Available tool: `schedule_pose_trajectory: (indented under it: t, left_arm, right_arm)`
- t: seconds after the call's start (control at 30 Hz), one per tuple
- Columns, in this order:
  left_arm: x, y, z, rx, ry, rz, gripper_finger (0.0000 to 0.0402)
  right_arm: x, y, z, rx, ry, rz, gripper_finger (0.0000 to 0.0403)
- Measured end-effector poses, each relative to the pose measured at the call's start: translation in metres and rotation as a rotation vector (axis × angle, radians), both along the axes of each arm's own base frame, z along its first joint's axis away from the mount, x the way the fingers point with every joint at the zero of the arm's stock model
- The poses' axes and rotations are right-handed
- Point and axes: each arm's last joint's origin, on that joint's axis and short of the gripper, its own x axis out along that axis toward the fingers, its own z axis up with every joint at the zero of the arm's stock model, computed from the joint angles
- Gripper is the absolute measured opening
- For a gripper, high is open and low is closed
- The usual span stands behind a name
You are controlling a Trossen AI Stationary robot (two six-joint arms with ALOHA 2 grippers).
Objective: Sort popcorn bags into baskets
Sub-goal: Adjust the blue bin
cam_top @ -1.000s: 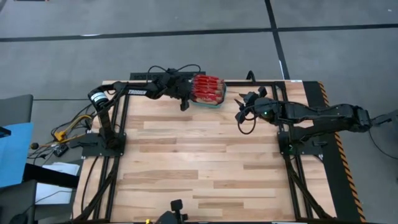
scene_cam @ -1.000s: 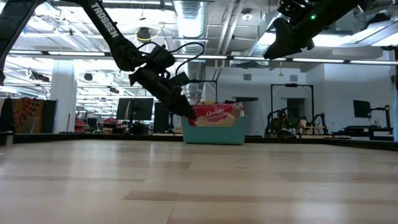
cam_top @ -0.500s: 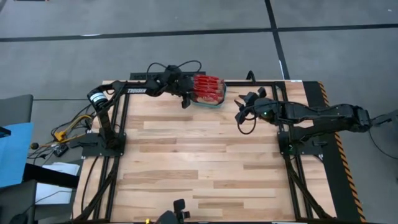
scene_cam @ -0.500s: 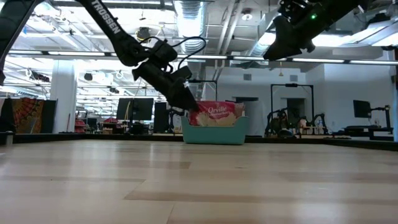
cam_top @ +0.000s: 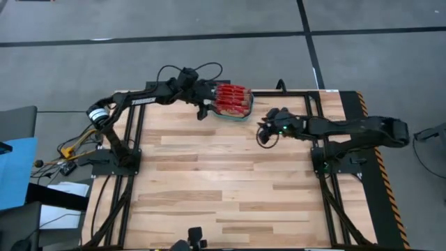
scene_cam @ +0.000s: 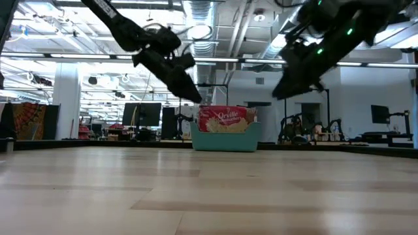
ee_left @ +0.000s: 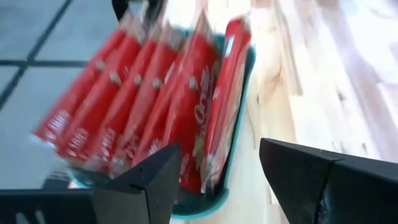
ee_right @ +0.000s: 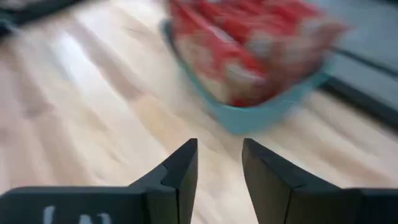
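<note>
Several red popcorn bags (cam_top: 232, 99) stand on edge, side by side, in the teal basket (cam_top: 244, 116) at the table's far edge. They fill it and rise above its rim (scene_cam: 225, 140). My left gripper (cam_top: 203, 111) hangs open just left of the basket, above its rim, and touches nothing; its wrist view looks over the row of bags (ee_left: 155, 106). My right gripper (cam_top: 263, 137) hovers open to the right of the basket, fingers (ee_right: 186, 162) aimed at it, with nothing between them.
Bare wooden tabletop (cam_top: 223, 181) stretches from the basket to the near edge. Black frame rails run along the far edge and both sides of the table (cam_top: 327, 167).
My left gripper has let go of the frontmost bag at the basket's left end and risen clear of it. That bag now stands in the basket with the others. My right gripper has come down and shifted toward the basket, rolling as it went.
</note>
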Motion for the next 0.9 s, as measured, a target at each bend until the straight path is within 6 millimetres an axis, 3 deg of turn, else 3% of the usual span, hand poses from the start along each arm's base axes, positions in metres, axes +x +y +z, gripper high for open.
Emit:
schedule_pose_trajectory:
  t: [0.2, 0.37, 0.73, 0.9]
  left_arm:
    - [-0.016, -0.014, 0.033, 0.019, -0.020, 0.004, 0.0202]
    - [-0.030, -0.028, 0.052, 0.006, -0.007, 0.019, 0.0194]
    - [-0.030, -0.061, 0.075, 0.004, -0.048, 0.034, 0.0161]
    - [-0.026, -0.074, 0.074, -0.011, -0.018, 0.000, 0.0146]
  right_arm:
    - [0.030, -0.017, -0.039, 0.095, -0.087, 0.138, 0.0129]
    - [0.040, -0.036, -0.063, 0.105, -0.085, 0.151, 0.0119]
    - [0.024, -0.100, -0.081, 0.114, -0.120, 0.126, 0.0118]
    - [0.020, -0.113, -0.080, 0.095, -0.116, 0.119, 0.0118]
